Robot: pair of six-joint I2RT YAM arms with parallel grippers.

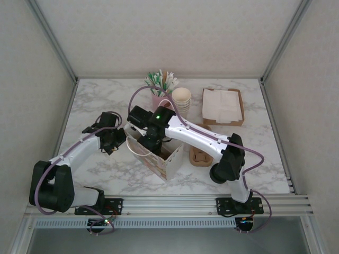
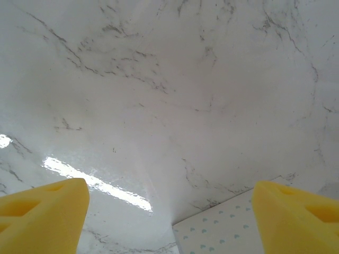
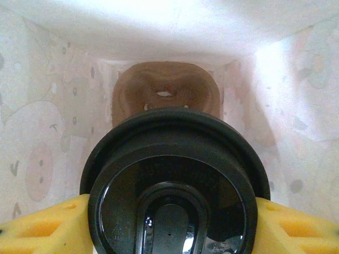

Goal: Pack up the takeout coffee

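The takeout coffee (image 3: pixel 172 185), seen from above as a round black lid, sits between the yellow fingers of my right gripper (image 3: pixel 172 227), which is shut on it. It hangs inside the patterned paper bag (image 1: pixel 170 161), above a brown cup carrier (image 3: pixel 165 90) on the bag's floor. In the top view the right gripper (image 1: pixel 147 142) reaches down into the bag's open mouth. My left gripper (image 1: pixel 117 142) hovers just left of the bag, open, with bare marble between its fingers (image 2: pixel 47 211) and a corner of the bag (image 2: pixel 222 227) below it.
Behind the bag stand a pink cup of stirrers (image 1: pixel 160 84) and a stack of cream paper cups (image 1: pixel 181 100). A brown tray of napkins (image 1: pixel 222 106) lies at the back right. A second brown carrier (image 1: pixel 200 156) lies right of the bag.
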